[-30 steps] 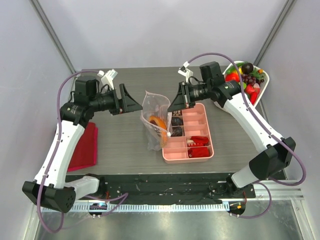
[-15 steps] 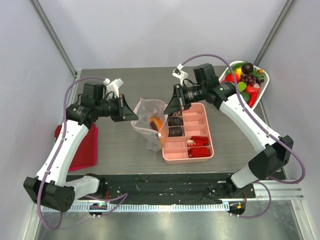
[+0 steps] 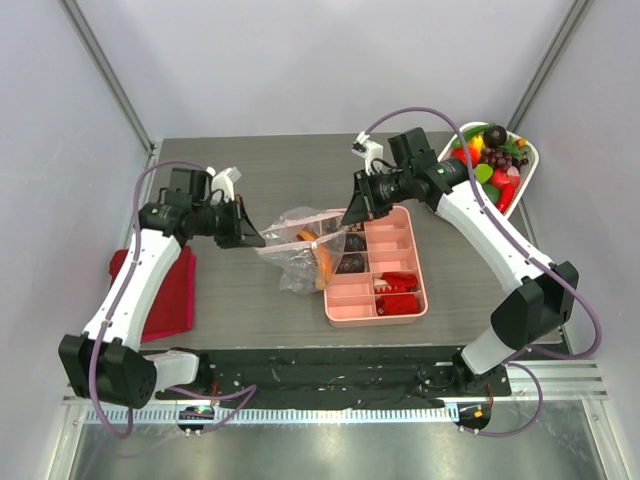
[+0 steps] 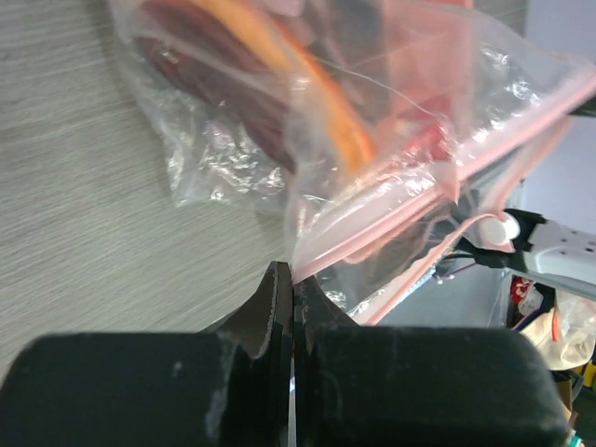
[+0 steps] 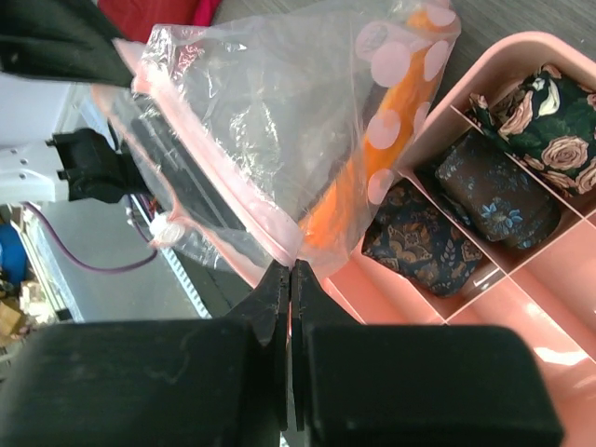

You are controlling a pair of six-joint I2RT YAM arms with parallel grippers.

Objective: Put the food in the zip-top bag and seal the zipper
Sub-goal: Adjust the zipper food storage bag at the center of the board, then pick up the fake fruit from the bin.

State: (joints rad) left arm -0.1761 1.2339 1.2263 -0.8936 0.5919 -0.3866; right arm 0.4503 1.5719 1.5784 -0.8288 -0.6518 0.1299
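The clear, pale-dotted zip-top bag [image 3: 297, 245] hangs stretched between both grippers, just left of the pink tray. Inside it lies an orange wedge of food [image 3: 321, 252], also seen in the wrist views [image 4: 335, 121] [image 5: 400, 168]. My left gripper [image 3: 252, 237] is shut on the bag's left top corner [image 4: 291, 272]. The right gripper [image 3: 350, 215] is shut on the opposite corner [image 5: 291, 267]. The zipper [image 5: 209, 172] runs as a pinkish strip between them, and its two sides stand apart. A small white slider tab [image 4: 494, 227] sits toward the right gripper's end. More food [image 3: 488, 158] fills a white bowl at the back right.
A pink compartment tray [image 3: 392, 300] with dark patterned lumps and red pieces sits right beside the bag, under the right gripper. A red folded cloth [image 3: 165, 295] lies by the table's left edge. The white bowl [image 3: 530, 165] stands at the back right corner.
The left gripper has closed on the bag's left corner. The bag, upright and narrow before, is now pulled wide and lower between the two grippers.
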